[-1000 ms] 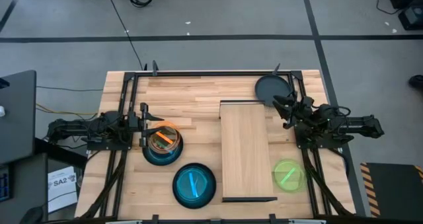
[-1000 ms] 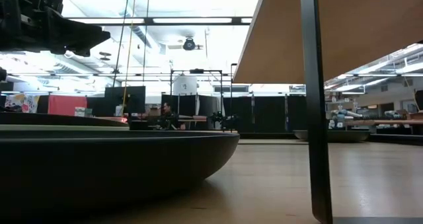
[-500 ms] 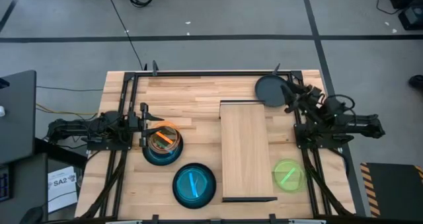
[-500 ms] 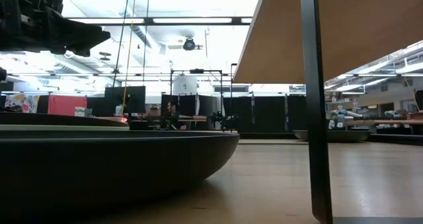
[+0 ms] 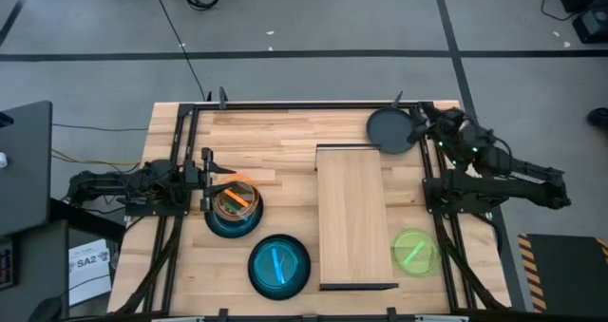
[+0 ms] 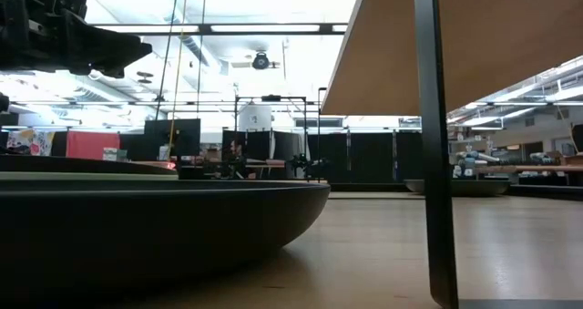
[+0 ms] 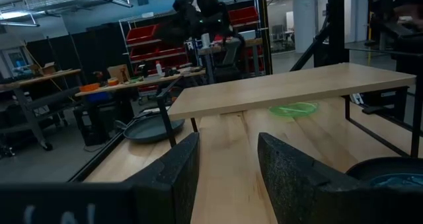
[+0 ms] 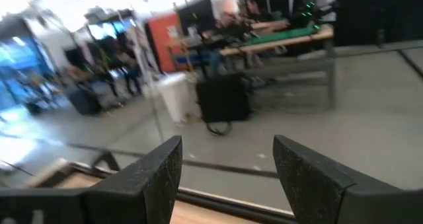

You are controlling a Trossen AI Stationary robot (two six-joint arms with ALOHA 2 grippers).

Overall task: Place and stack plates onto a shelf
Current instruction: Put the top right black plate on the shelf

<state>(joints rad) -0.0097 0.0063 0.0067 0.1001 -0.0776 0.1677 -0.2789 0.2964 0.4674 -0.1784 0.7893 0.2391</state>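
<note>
Right gripper (image 5: 418, 124): jaws apart, empty, well above the table.
Left gripper (image 5: 205, 179): jaws apart, waiting near the orange plate (image 5: 235, 196).
Shelf: pale wood plank (image 5: 353, 217), bare.
Risk: shallow rim grip probably slips; contact unclear.

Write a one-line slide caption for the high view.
Right gripper open well above the table; shelf bare.
</note>
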